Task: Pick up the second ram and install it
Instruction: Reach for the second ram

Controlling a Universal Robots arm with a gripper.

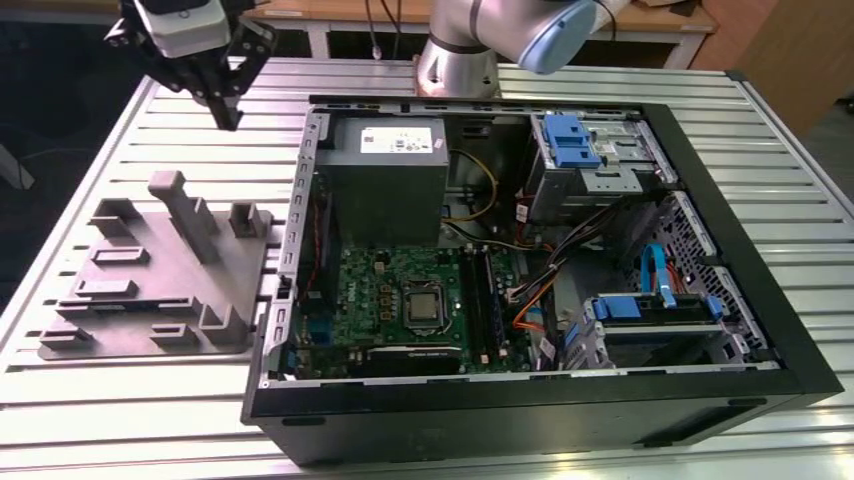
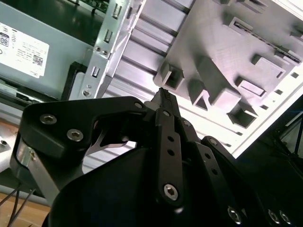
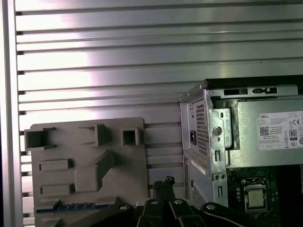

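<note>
The second ram (image 3: 71, 206) is a dark, thin stick lying in a long slot of the grey moulded tray (image 3: 85, 142); in the second wrist view its edge shows as a dark line (image 2: 265, 37) in that slot. My gripper (image 1: 230, 118) hangs high above the slatted table, past the tray's far end and beside the computer case's corner. Its fingers are shut, tips together (image 2: 163, 94), with nothing between them. In the first wrist view the fingertips (image 3: 166, 182) sit between the tray and the case wall.
The open computer case (image 1: 534, 400) lies on the exterior view's right, with the motherboard (image 1: 380, 300), CPU socket (image 1: 424, 305), power supply (image 1: 387, 170), drive cages and cables inside. The grey tray (image 1: 147, 270) has upright pegs. The arm's base (image 1: 461, 60) stands behind the case.
</note>
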